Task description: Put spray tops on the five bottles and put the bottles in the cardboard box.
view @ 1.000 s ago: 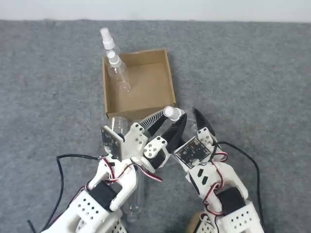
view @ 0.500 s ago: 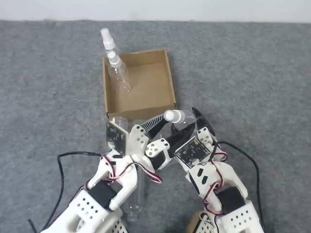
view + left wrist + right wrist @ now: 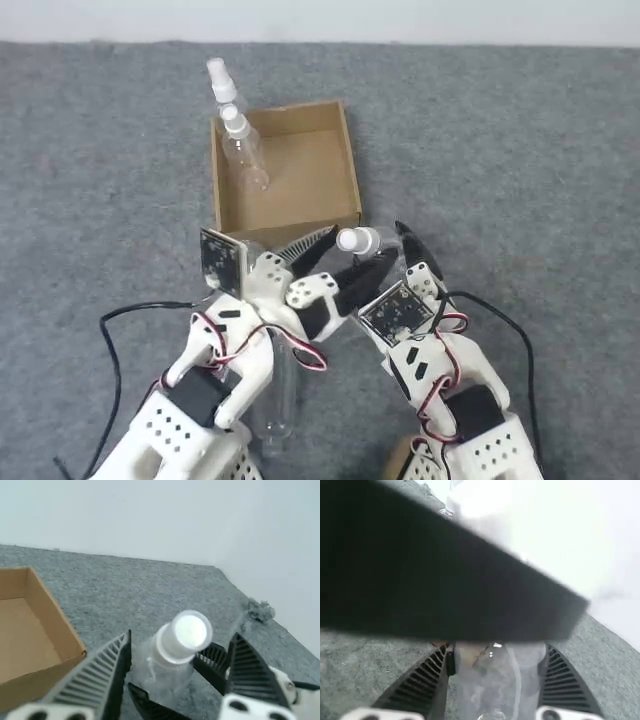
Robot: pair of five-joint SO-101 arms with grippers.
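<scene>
Right claw [image 3: 496, 655]: clenched on a clear bottle [image 3: 495, 690], one ribbed finger on each side of its body. The bottle is held up off the desk [image 3: 520, 150], just outside the near right corner of the cardboard box [image 3: 305, 175].

This bottle carries a white spray top [image 3: 185, 632]. In the left wrist view its round cap faces the camera.

Left claw [image 3: 129, 662]: released, fingers spread wide. In the high view one finger lies on the box side of the spray top and the other on the near side. Cannot tell whether either finger touches the top or the bottle. A dark band, out of focus, crosses the right wrist view above the held bottle.

Both claws meet at the same spot, close against each other, at the box's near wall.

Box sits open side up. One capped bottle [image 3: 243, 150] leans in its far left corner. A second capped bottle [image 3: 220, 82] shows at that same corner, past the rim. Inside or behind the wall, cannot tell.

Another clear bottle [image 3: 243, 252] is just outside the near wall, partly hidden by the left arm.

A further bottle [image 3: 280, 410] lies flat on the grey desk under the left arm.
</scene>
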